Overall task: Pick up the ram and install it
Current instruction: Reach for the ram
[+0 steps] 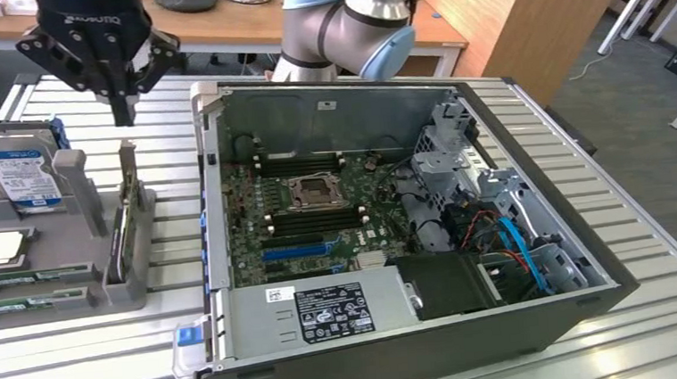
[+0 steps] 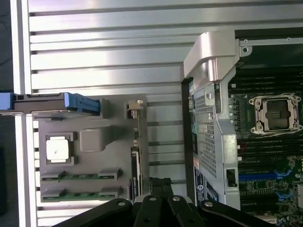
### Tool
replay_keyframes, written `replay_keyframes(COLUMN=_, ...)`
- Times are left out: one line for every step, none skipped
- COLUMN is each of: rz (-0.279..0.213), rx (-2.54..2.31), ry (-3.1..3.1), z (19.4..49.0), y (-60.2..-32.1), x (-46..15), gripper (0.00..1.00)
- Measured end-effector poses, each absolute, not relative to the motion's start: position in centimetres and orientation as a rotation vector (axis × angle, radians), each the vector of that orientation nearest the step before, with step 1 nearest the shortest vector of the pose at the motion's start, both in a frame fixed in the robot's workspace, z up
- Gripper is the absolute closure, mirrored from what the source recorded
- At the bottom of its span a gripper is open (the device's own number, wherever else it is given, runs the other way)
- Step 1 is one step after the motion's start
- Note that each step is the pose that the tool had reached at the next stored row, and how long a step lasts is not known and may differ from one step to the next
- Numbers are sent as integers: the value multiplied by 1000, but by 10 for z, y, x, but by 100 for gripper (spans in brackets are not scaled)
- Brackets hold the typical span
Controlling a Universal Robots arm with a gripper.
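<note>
Fingers pinched shut and empty, hanging above the grey holder on the tabletop. Closest beneath them, a thin card stands on edge. Further out, toward the exterior view's left, the ram stands on edge in its holder slot, with a second green stick just beside it, both untouched. It looks like the pickup approach. Done well, the fingers open before descending, square across the stick's long top edge, clear of that upright card. On the other side sits the open computer case. The black body above the fingers carries Robotiq lettering. The hard drive and power supply labels are unreadable.
</note>
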State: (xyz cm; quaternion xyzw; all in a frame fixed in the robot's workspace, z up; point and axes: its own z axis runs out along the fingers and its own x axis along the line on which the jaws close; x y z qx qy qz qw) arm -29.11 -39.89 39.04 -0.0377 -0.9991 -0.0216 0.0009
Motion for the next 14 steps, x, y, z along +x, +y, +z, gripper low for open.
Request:
replay_keyframes(rz=-68, rx=-118, ry=-3136, z=390, y=-399, x=-294, gripper=89)
replay_keyframes(rz=-68, rx=-118, ry=-3136, z=390, y=-399, x=-297, gripper=89)
replay_keyframes(rz=-68, rx=-118, ry=-3136, z=390, y=-399, x=-300, gripper=89)
replay_keyframes(rz=-68, rx=-118, ry=-3136, z=390, y=-399, x=-303, gripper=89)
replay_keyframes(rz=-68, rx=-119, ry=-3135, z=390, y=-399, x=-306, gripper=89)
replay_keyframes(rz=-68, rx=-119, ry=-3135, z=390, y=-399, x=-309, gripper=89)
replay_keyframes(rz=-68, rx=-118, ry=-3135, z=390, y=-399, x=-312, gripper=89)
replay_keyframes(rz=-67, rx=-118, ry=-3134, z=390, y=-399, x=-315, gripper=89)
replay_keyframes(rz=-67, rx=-118, ry=-3134, z=390, y=-399, x=-318, gripper=89)
replay_keyframes(rz=-68, rx=-118, ry=-3134, z=390, y=-399, x=-321, gripper=89)
replay_keyframes(rz=-68, rx=-118, ry=-3133, z=390, y=-399, x=-324, gripper=89)
replay_keyframes(rz=-68, rx=-118, ry=-3133, z=390, y=-399, x=-327, gripper=89)
replay_keyframes(rz=-67, rx=-118, ry=-3133, z=390, y=-399, x=-330, gripper=89)
replay_keyframes(rz=-67, rx=-118, ry=-3132, z=390, y=-399, x=-333, gripper=89)
